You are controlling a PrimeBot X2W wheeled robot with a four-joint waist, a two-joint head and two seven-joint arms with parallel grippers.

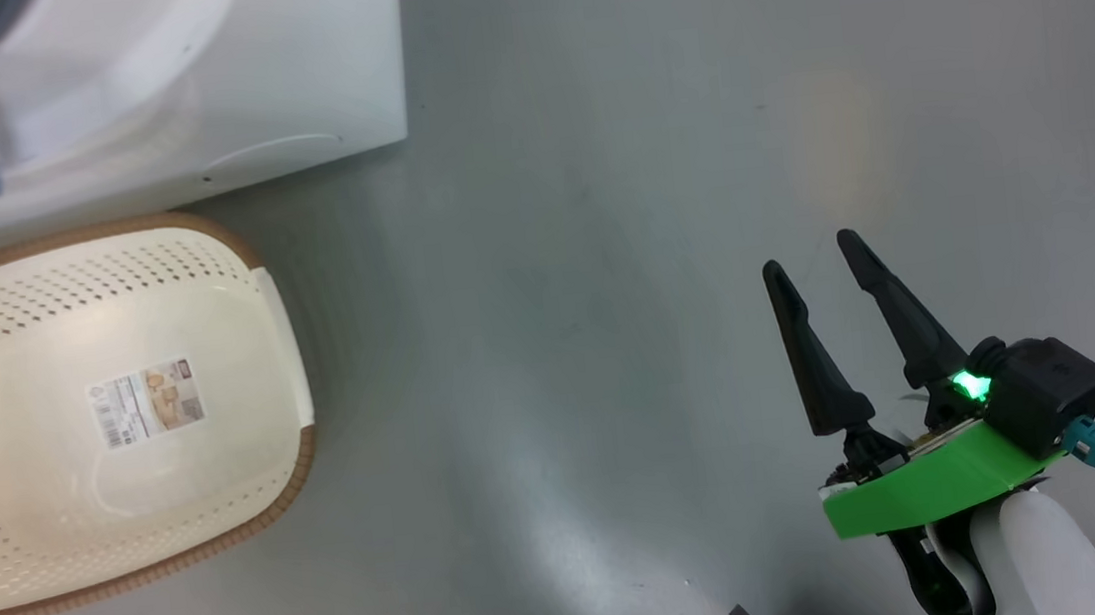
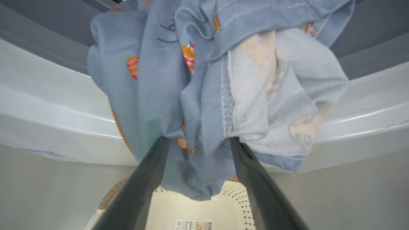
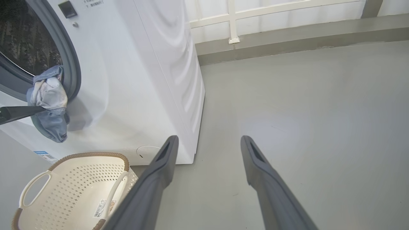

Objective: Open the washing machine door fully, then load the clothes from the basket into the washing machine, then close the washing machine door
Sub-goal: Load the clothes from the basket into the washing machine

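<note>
Presently the clothes are seen bunched over the lower lip of the washing machine opening, partly inside the grey seal and partly hanging down the white front above the basket. The left gripper is set with its jaws spread wide, one dark finger on each side of the blue bundle, whose lower folds are touched by both fingertips; a firm grip on the cloth cannot be made out. In the right wrist view one of those fingers is shown lying against the bundle from the side. The basket is placed on the grey floor just in front of the machine, with only a label sticker seen on its bottom. The right gripper is held well apart from the machine and the basket, over bare floor, its fingers parted wide with nothing between them.
</note>
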